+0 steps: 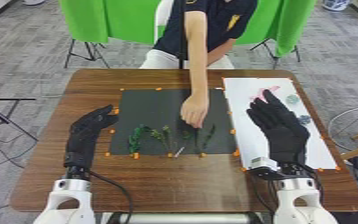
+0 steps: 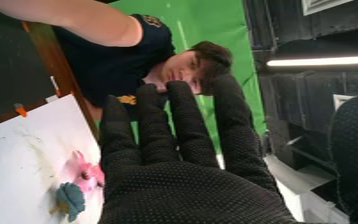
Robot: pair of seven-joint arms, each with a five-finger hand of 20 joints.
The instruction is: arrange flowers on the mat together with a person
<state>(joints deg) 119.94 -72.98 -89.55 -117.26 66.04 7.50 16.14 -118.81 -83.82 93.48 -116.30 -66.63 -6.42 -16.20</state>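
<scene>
1. Here, green sprigs (image 1: 135, 140) lie side by side near one edge of the dark mat (image 1: 158, 105).
2. A person's hand (image 1: 194, 111) reaches down among them.
3. Next to that mat, a pink flower (image 2: 88, 176) and a blue-green flower (image 2: 70, 197) lie on the white mat (image 1: 252, 125).
4. The right hand (image 1: 282, 132) is over the white mat, fingers straight, holding nothing.
5. The left hand (image 1: 86, 132), loosely open and empty, is beside the dark mat.
</scene>
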